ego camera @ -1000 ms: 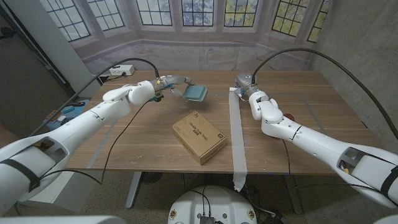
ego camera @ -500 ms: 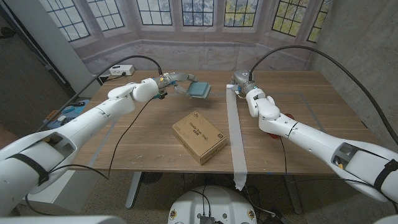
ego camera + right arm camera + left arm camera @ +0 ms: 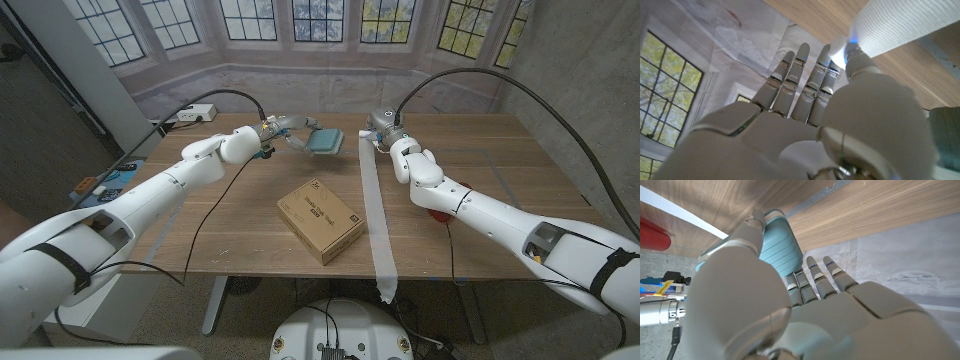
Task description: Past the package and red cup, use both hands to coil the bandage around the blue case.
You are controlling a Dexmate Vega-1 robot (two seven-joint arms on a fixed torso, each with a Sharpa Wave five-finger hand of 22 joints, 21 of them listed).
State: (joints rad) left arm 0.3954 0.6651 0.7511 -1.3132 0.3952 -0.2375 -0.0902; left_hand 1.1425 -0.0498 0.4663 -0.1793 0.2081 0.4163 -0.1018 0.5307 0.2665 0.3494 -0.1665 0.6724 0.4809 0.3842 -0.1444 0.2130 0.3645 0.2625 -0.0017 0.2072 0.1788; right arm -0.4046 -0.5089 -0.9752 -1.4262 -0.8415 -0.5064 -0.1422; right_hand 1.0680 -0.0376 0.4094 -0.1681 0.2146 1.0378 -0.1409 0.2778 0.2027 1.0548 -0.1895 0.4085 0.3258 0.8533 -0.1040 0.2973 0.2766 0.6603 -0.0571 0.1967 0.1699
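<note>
1. The left hand [image 3: 281, 132] is out over the far middle of the worktop [image 3: 230, 215], its fingers [image 3: 816, 277] wrapped on the blue case [image 3: 324, 142], which it holds up off the wood with the case tilted.
2. In the left wrist view the ribbed case [image 3: 782, 242] sits between thumb and fingers, with the white strip and a red shape beyond it.
3. The right hand [image 3: 381, 127] is at the far end of the bandage [image 3: 372, 210], just right of the case. Its fingers [image 3: 852, 50] pinch the white weave [image 3: 900, 22] in the right wrist view, the others straight and close together.
4. The bandage runs as one long flat strip from that hand toward the near edge of the worktop, and its last bit hangs over the edge.
5. The package [image 3: 320, 219], a brown cardboard box, lies flat on the worktop left of the strip, nearer than the case and well apart from both hands.
6. The red cup [image 3: 437, 214] peeks out from under the right forearm, right of the strip.
7. A black cable [image 3: 205, 200] trails across the left part of the worktop under the left arm.
</note>
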